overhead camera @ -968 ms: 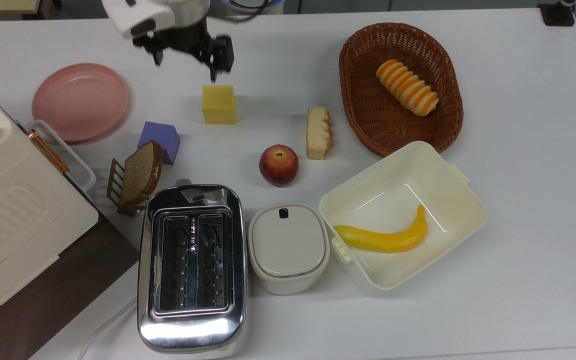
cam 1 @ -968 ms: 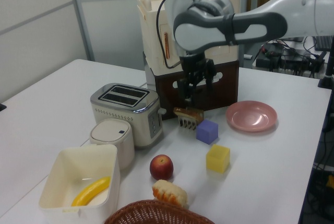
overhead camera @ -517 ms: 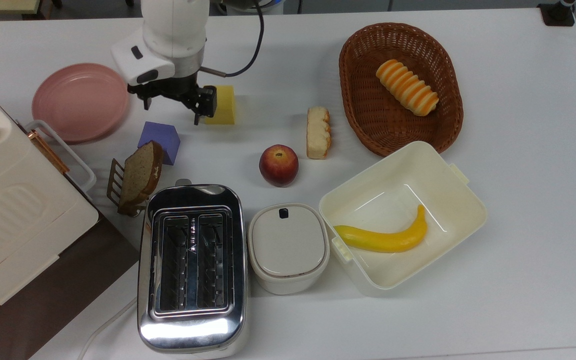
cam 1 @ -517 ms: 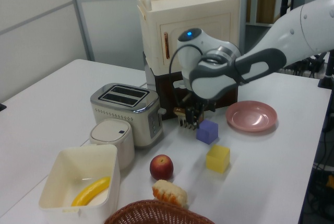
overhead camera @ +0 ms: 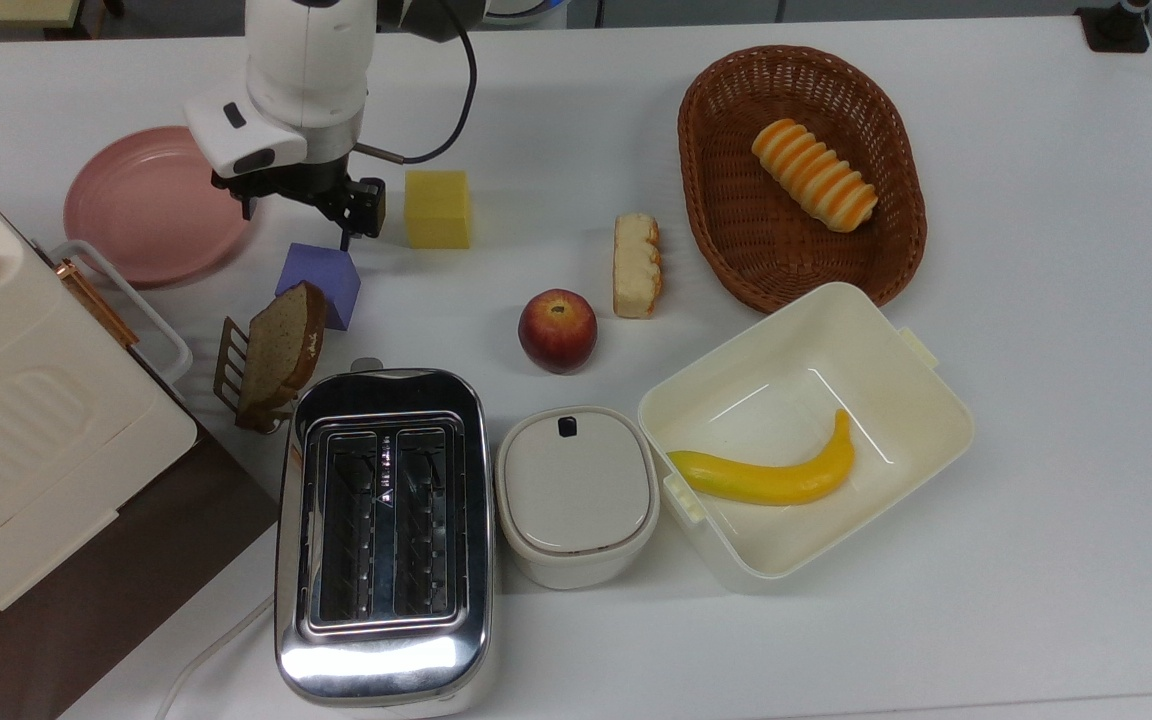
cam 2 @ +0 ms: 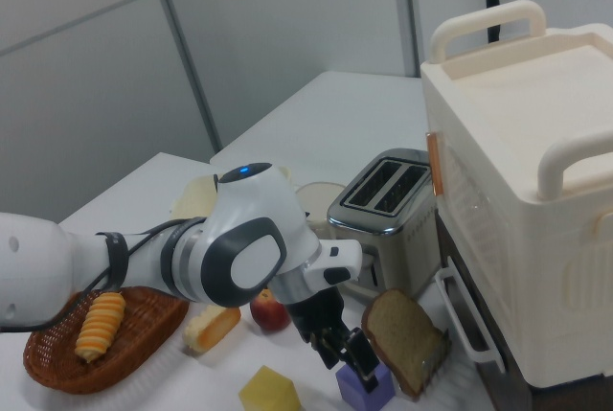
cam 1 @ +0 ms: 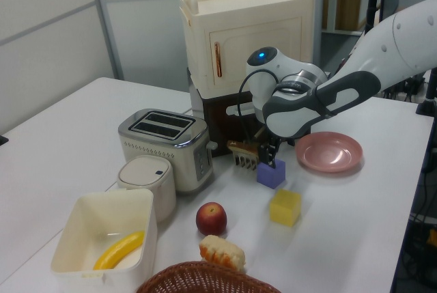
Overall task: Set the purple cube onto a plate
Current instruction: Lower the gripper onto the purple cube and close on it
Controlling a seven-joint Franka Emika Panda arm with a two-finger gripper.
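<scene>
gripper (overhead camera: 301, 218) hangs low just above the purple cube (overhead camera: 321, 283), its fingers spread apart with nothing between them. purple cube sits on the table (overhead camera: 1036, 300), just beside a slice of bread in a small rack (overhead camera: 276, 352). pink plate (overhead camera: 151, 205) lies near the cube, bare. yellow cube (overhead camera: 438, 208) stands on the top view's right of the gripper.

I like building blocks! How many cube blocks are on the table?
2. The purple cube sits beside the bread slice, just below the gripper. The yellow cube sits to the top view's right of the gripper.
</scene>
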